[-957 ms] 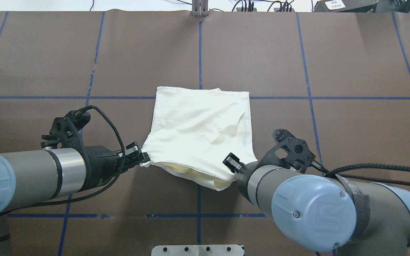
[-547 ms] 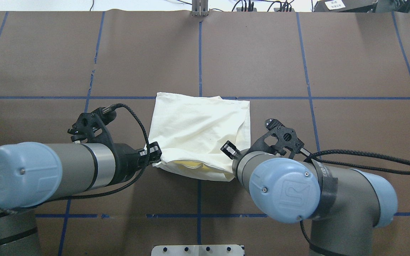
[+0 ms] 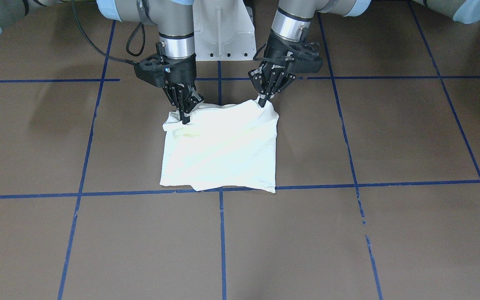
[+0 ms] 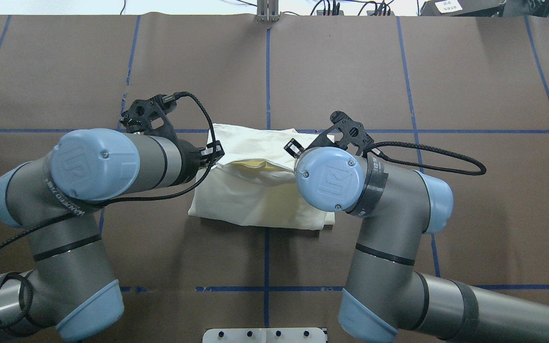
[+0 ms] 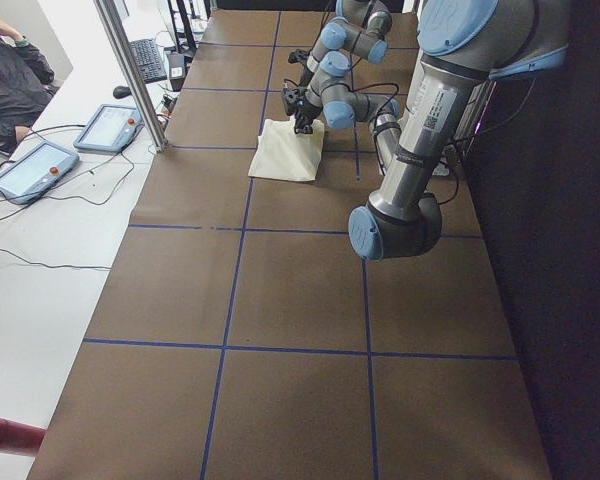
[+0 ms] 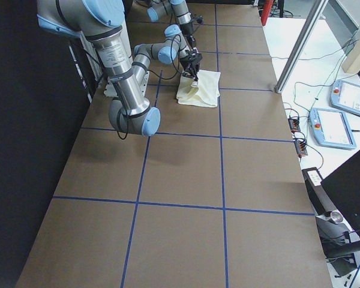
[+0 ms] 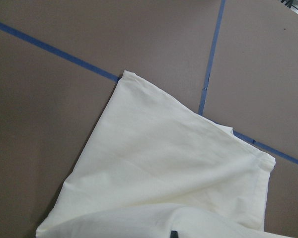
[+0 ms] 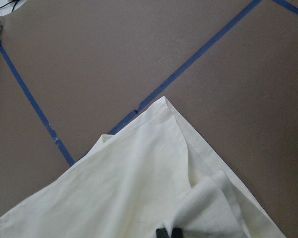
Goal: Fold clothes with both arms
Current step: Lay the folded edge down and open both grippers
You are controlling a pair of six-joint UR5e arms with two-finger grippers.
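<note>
Left hand (image 3: 262, 100), right hand (image 3: 185, 118), one T-shirt (image 3: 223, 154)

Cream shirt (image 8: 129, 193) fills the lower frame, plain side up. One corner points away from me, its tip on a blue tape line (image 8: 213, 41) across the brown table (image 8: 89, 59). The dark tips of my right gripper (image 8: 169, 233) peek in at the bottom edge, with cloth ridged beside them.

Worktop (image 4: 470, 71): brown matte covering, marked into large squares by blue tape lines (image 4: 268, 71).
Side bench (image 5: 40, 230): white, along the worktop's far edge; bears two screen tablets (image 5: 108, 127) and a keyboard (image 5: 147, 60).
Post (image 5: 132, 70): upright aluminium profile at the bench edge.
Backdrop (image 5: 570, 300): black.
</note>
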